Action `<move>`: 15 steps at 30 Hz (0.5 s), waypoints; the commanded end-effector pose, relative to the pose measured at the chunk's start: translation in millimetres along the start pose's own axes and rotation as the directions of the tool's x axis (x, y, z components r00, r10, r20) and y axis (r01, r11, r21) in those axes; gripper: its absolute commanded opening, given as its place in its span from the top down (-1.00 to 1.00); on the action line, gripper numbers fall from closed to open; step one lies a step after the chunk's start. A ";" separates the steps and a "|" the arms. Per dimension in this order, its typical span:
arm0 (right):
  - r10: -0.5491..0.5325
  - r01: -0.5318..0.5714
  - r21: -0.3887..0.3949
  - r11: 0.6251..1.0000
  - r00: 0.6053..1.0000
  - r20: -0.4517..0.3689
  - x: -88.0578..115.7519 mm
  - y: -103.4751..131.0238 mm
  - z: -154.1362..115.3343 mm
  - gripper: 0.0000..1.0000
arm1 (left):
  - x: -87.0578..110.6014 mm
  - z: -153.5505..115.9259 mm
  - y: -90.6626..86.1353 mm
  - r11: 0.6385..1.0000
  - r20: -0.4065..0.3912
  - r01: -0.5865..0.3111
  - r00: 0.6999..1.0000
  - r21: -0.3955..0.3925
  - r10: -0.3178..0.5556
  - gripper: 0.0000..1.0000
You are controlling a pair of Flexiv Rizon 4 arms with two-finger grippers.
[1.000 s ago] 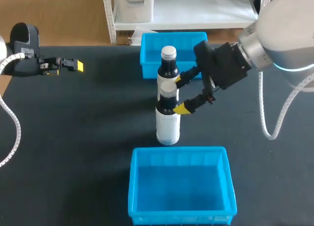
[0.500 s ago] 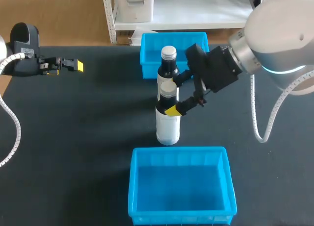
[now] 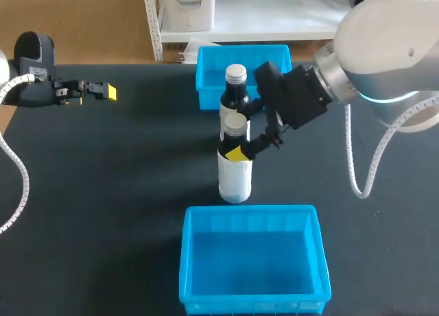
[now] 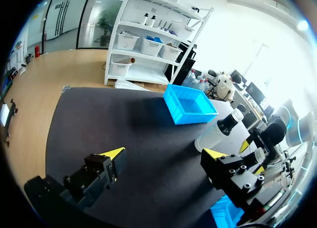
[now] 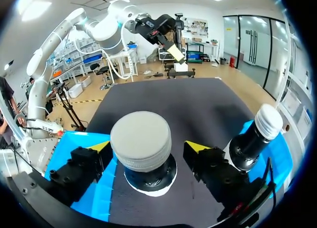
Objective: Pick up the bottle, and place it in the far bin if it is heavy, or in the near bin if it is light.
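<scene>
The white bottle (image 3: 234, 172) stands upright mid-tabletop (image 3: 123, 192), between the far bin (image 3: 274, 55) and the near bin (image 3: 250, 213), with a dark bottle (image 3: 235, 90) just behind it. The right gripper (image 3: 243, 132) straddles its neck, fingers spread, a gap either side of the cap. The left gripper (image 3: 103, 91) hangs open near the far left corner.
</scene>
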State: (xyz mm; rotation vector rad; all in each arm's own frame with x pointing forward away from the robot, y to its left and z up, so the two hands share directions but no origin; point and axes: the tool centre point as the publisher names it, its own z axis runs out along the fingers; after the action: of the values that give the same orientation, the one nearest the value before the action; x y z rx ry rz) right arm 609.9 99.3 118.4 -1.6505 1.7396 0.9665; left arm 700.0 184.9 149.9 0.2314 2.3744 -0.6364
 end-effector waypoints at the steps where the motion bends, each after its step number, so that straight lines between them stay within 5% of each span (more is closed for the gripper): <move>1: -0.001 0.001 -0.003 1.000 1.000 0.005 -0.4 -1.0 1.4 -0.62 | 0.0 0.0 0.0 1.000 0.000 0.000 1.000 0.000 0.000 -1.00; 5: 0.000 0.000 -0.005 1.000 1.000 0.009 -0.5 -1.1 1.8 -0.42 | 0.0 0.0 0.0 1.000 0.000 0.000 1.000 0.000 0.000 -1.00; 10: 0.001 -0.001 -0.005 1.000 1.000 0.012 0.0 -1.0 2.3 0.10 | 0.0 0.0 0.0 1.000 0.000 0.000 1.000 0.000 0.000 -1.00; 12: 0.000 0.000 -0.005 1.000 1.000 0.012 0.2 -0.6 2.4 0.35 | 0.0 0.0 0.0 1.000 0.000 0.000 1.000 0.000 0.000 -1.00; 15: 0.002 -0.002 -0.003 1.000 1.000 0.012 0.6 0.6 1.9 1.00 | 0.0 0.0 0.0 1.000 0.000 0.000 1.000 0.000 0.000 -1.00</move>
State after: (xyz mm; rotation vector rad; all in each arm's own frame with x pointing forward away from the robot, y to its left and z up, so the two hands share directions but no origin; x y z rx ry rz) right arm 611.0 101.2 119.2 -1.6444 1.7323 0.9769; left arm 700.0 184.9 149.9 0.2314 2.3744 -0.6364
